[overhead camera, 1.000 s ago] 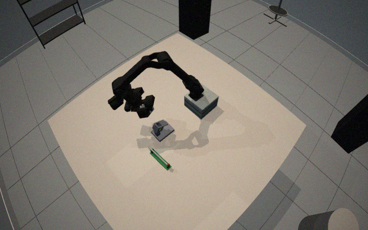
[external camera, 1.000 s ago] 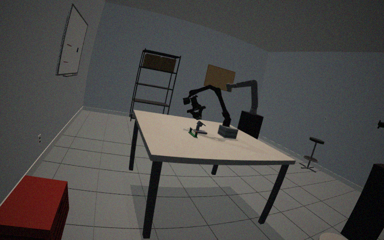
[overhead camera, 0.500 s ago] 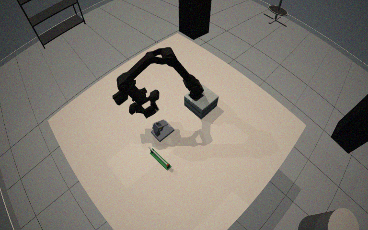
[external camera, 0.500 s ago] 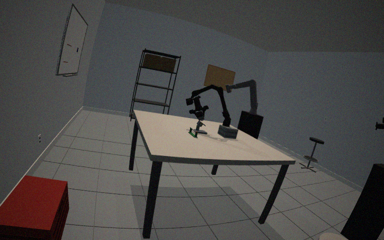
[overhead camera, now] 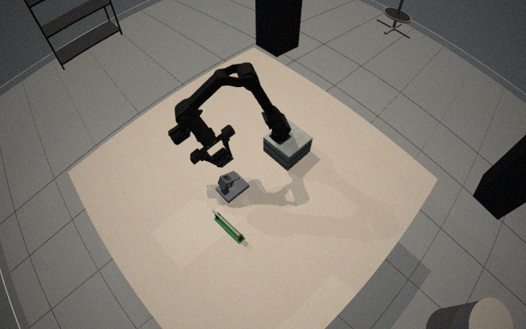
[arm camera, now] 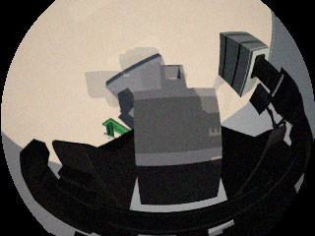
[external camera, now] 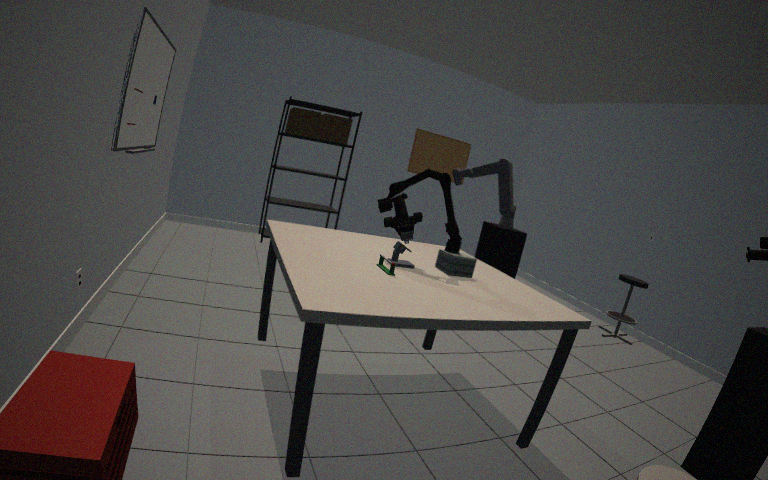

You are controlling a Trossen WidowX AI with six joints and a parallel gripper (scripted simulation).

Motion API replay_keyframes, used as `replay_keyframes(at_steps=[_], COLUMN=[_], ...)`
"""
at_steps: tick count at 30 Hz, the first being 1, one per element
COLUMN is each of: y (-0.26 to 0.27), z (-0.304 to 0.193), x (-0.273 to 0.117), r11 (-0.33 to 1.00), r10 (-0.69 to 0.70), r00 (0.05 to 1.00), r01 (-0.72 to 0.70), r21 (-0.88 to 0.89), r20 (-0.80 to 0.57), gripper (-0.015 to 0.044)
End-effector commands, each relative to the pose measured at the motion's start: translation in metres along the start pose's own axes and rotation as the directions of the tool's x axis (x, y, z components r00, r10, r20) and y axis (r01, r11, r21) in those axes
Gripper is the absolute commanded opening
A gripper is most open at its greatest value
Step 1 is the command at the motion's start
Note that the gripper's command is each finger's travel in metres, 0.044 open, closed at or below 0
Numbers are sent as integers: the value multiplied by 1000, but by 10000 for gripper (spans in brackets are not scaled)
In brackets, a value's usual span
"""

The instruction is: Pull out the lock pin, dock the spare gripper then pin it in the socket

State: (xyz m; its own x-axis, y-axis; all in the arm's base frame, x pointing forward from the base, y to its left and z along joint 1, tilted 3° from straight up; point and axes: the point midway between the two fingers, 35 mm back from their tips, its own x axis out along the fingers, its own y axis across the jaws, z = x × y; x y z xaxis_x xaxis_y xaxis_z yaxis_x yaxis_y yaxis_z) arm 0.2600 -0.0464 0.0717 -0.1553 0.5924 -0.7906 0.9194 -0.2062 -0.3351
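My gripper point(overhead camera: 217, 151) point(external camera: 403, 229) is shut on the spare gripper, a grey and black block that fills the middle of the wrist view point(arm camera: 177, 123). Its square, hollow spigot point(arm camera: 173, 73) sticks out ahead, away from my fingers. They hang above and a little behind the grey mount point(overhead camera: 232, 186) point(external camera: 402, 263) point(arm camera: 140, 79). The mount's tilted socket point(overhead camera: 226, 179) point(external camera: 398, 249) stands on its base plate; a gap shows between it and the held block. The lock pin, with a red end point(overhead camera: 240, 236), lies along the green rack point(overhead camera: 227, 229) point(external camera: 386, 271) point(arm camera: 117, 126). The top view barely shows the held block.
The arm's grey pedestal block point(overhead camera: 287, 149) point(external camera: 455, 264) point(arm camera: 233, 61) stands to the right of the mount in the top and exterior views. The green rack lies close in front of the mount. The pale table top point(overhead camera: 329, 248) point(external camera: 424, 302) carries the arm's shadow near the mount.
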Motion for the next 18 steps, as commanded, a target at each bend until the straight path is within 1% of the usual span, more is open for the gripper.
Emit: replay_keyframes(at_steps=[1, 10, 18], y=[-7, -18, -28], z=[-7, -17, -27], x=[0, 4, 6], r11=[995, 953, 879], r10=[25, 67, 109], r00=[997, 979, 947], r01=[-32, -121, -234], r21=[-98, -279, -416], r20=[-68, -195, -303], gripper=[0, 0, 0])
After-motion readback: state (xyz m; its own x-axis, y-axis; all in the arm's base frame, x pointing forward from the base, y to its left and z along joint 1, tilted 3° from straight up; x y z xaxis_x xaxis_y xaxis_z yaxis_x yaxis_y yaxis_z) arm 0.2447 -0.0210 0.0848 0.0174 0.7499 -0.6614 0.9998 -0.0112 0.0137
